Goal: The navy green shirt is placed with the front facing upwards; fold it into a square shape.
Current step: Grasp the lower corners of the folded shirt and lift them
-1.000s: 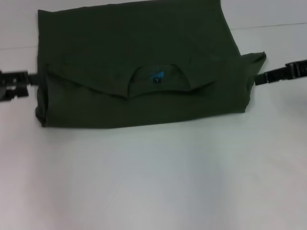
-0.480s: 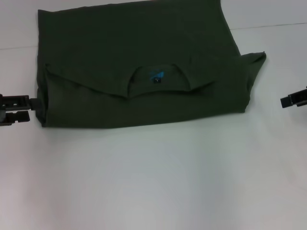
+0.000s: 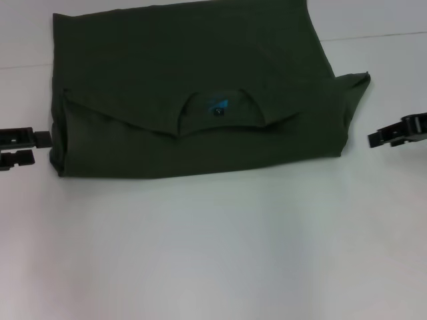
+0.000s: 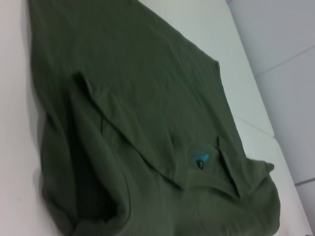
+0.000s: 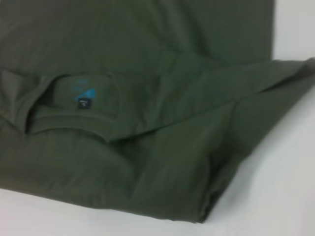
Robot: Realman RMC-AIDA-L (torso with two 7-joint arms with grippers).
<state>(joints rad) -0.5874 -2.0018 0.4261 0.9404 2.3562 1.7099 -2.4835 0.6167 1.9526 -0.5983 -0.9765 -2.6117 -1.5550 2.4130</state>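
Note:
The navy green shirt [image 3: 193, 67] lies on the white table, folded into a wide rectangle. Its collar and blue neck label [image 3: 217, 107] face up at the middle, on a flap folded over the near part. My left gripper [image 3: 23, 148] is open above the table just off the shirt's left edge, not touching the cloth. My right gripper [image 3: 375, 138] is open a short way off the shirt's right edge, below the sleeve corner [image 3: 357, 81] that sticks out. The left wrist view shows the shirt [image 4: 147, 98] with its label [image 4: 200, 159]. So does the right wrist view: shirt [image 5: 147, 49], label [image 5: 83, 96].
The white table [image 3: 213, 253] stretches bare in front of the shirt and on both sides. A seam in the table surface [image 3: 380, 35] runs behind the shirt at the far right.
Both grippers have moved. The left one moved nearer along the left edge. The right one pulled away from the sleeve corner, then came partly back. The shirt lies as before.

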